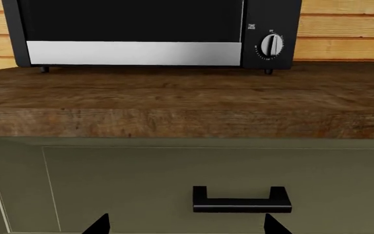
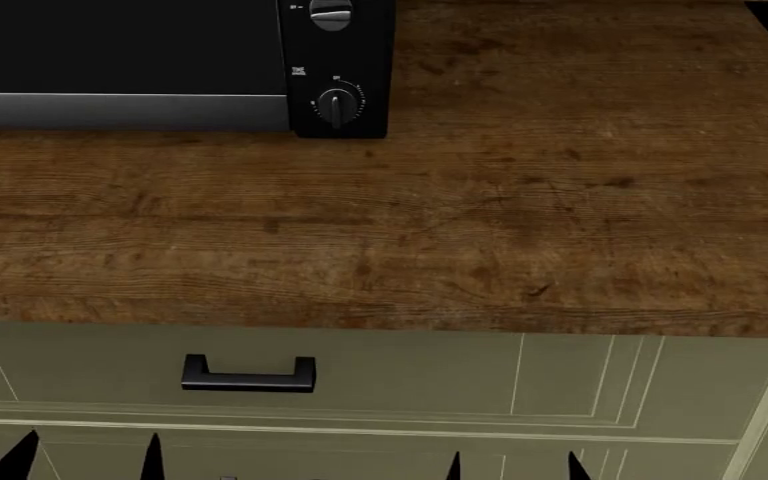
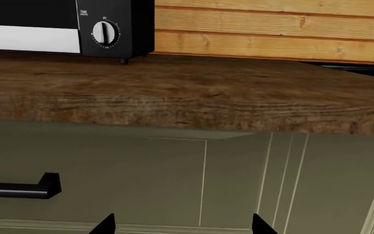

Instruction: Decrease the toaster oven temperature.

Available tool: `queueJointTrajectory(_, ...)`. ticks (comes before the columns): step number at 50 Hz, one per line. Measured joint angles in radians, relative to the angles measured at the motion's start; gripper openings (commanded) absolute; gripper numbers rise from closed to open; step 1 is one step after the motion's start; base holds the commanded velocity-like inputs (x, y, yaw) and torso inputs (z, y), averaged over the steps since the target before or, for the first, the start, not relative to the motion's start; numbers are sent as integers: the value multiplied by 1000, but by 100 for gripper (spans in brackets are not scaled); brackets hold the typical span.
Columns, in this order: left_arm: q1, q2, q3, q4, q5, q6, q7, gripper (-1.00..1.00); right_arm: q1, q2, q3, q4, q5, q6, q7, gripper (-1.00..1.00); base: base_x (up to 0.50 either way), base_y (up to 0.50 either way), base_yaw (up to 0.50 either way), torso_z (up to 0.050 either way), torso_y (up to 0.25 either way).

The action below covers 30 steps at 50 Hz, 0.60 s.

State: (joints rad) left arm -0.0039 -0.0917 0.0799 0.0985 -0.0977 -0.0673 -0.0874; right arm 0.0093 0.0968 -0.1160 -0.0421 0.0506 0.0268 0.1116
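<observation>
The toaster oven [image 2: 157,60] sat at the back of the wooden counter [image 2: 518,200], toward the robot's left in the head view, its dark glass door, above a silver lower strip [image 1: 134,52], cut off by the frame in every picture. Only the lower part of its knob panel showed: the TIME knob [image 2: 337,106], ringed by tick marks, was whole, and above it the head view caught most of a second knob [image 2: 331,14] — but too little to read its markings, so whether that was the temperature could not be told. No knob ringed by numbers was visible in any view. The oven's small black feet [image 1: 268,71] rested on the countertop, whose thick, worn front edge overhung olive-green cabinetry. A drawer front below carried a black bar handle [image 2: 248,375]; a panelled cabinet face ran on toward the right. Behind the counter was a wall of light horizontal wood planks [image 3: 271,29]. The left gripper [image 2: 87,457] and right gripper [image 2: 511,467] showed only as dark finger points at the bottom edge of the views — each pair stood spread apart with nothing between, low in front of the drawers and well apart from the oven.
</observation>
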Motion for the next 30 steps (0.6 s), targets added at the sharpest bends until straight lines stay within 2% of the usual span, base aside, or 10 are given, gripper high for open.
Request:
queueJointTrajectory(14,-40,-53,25,219,6,-199,-9,100,24,52,-24,-245,-34,220,14,100,0,0,0,0,0)
queueJointTrajectory(30,-27,-158,66,583,-91,-621,60,100,195,96,-15,-591,0,699,-35,100,0,0,0,0,0)
